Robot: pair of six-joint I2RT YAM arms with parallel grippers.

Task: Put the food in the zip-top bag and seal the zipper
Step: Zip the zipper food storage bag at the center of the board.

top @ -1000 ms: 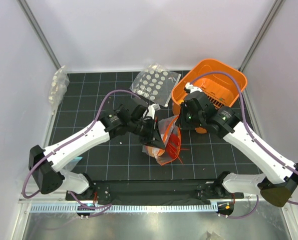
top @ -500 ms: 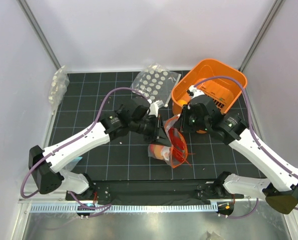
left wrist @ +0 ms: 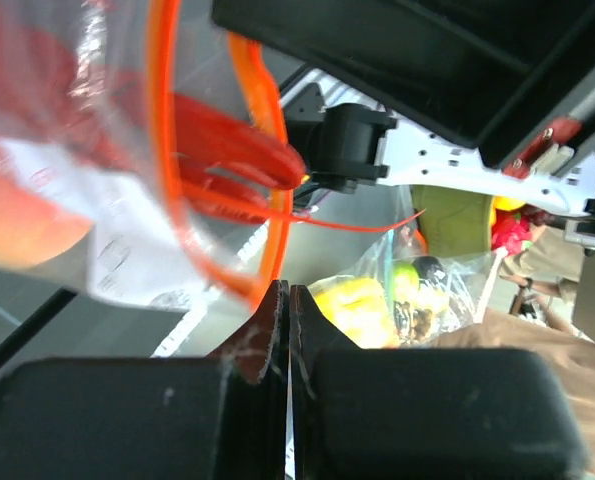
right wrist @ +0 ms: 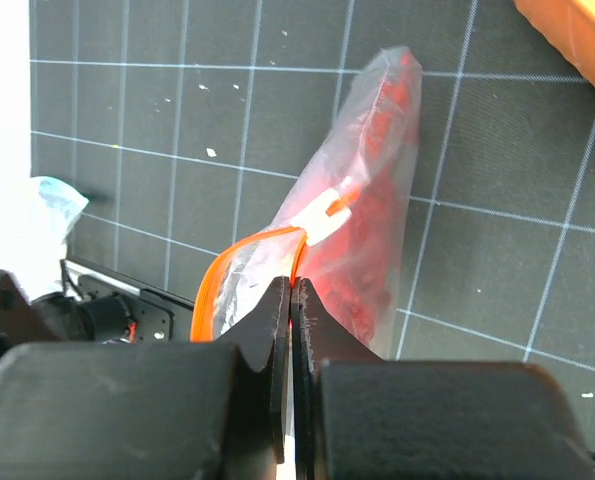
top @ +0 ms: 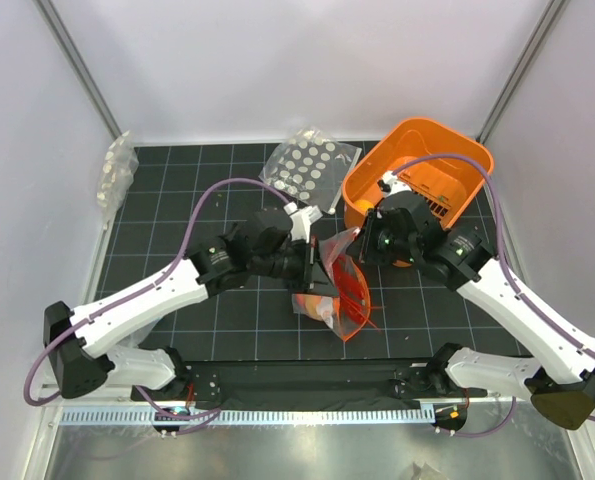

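1. The black gridded mat is the stage. The zip-top bag sits propped near the middle of it, roughly 7 o'clock from the orange basket
2. Both arms fold in on that one spot. The left arm comes in from 8 o'clock with its wrist bent over, and the right arm comes in from 4 o'clock with its elbow out wide, so neither is really nearer
3. The food looks to be inside already, with red tentacles showing through the plastic. In the left wrist view one thin strand seems to poke past the mouth
4. The zipper is the bit that matters. Its long axis runs about 1 to 7 o'clock in the top view, hanging from the right gripper with its lower end free. The two orange tracks bow apart, so the mouth reads as not sealed
5. The left gripper is closed tight at one side of the zipper, with the bag at its 11 o'clock
6. The right gripper is pinched on the upper end, near the white tab, with the bag trailing off at 1 o'clock. The next job is probably pulling the zipper taut so the tracks can be pressed together
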